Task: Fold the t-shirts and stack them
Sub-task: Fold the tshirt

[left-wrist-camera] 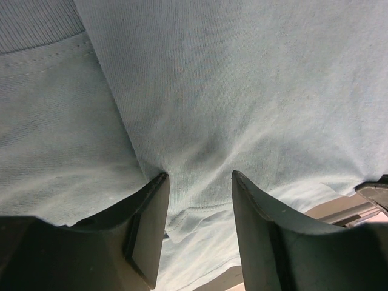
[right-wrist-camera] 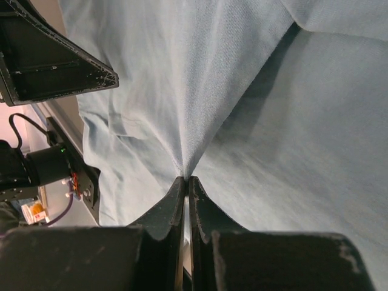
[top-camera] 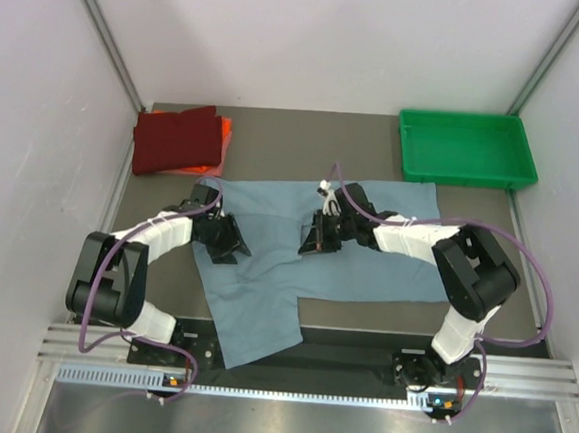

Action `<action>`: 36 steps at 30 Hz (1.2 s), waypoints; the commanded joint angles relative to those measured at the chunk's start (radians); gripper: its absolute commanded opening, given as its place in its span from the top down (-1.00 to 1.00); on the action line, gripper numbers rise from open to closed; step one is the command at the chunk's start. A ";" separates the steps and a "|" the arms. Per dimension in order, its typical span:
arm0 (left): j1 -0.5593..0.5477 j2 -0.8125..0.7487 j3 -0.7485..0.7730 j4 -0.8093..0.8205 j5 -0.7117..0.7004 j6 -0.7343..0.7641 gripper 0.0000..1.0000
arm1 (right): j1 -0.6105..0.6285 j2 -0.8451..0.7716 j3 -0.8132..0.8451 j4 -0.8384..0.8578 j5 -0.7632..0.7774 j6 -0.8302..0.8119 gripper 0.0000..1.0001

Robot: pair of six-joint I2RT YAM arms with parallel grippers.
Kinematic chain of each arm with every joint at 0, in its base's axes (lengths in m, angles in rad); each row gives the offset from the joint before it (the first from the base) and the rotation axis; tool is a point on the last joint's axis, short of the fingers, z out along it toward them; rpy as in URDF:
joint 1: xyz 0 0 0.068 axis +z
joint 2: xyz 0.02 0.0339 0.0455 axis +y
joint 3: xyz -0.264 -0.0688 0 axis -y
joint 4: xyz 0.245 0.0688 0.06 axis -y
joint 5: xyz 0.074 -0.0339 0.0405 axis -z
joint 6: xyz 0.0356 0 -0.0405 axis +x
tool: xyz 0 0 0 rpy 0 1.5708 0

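Right hand tight on a fold of grey-blue t-shirt; left hand half-wide, seemingly empty.

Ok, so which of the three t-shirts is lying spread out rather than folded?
The grey-blue t-shirt in the middle of the table. The dark red t-shirt and the orange t-shirt beneath it sit folded in the far left corner.

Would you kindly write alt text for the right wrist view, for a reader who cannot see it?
The right pincer is shut on a pinch of the grey-blue t-shirt, and the cloth rises from the grip in a tented fold. The shirt fills most of the frame.
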 commanded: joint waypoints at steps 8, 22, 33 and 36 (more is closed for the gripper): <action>0.000 0.099 -0.019 0.001 -0.159 0.074 -0.07 | -0.057 0.015 0.011 0.009 -0.100 0.009 1.00; 0.000 0.050 0.019 -0.075 -0.164 0.094 -0.08 | -0.070 0.036 0.028 -0.123 -0.054 -0.012 0.62; -0.012 -0.166 0.116 -0.154 -0.025 0.070 -0.10 | -0.054 -0.039 0.126 -0.202 0.061 -0.072 0.66; -0.018 -0.180 0.070 -0.109 0.025 0.053 -0.10 | -0.030 -0.004 0.134 -0.129 0.026 -0.040 0.67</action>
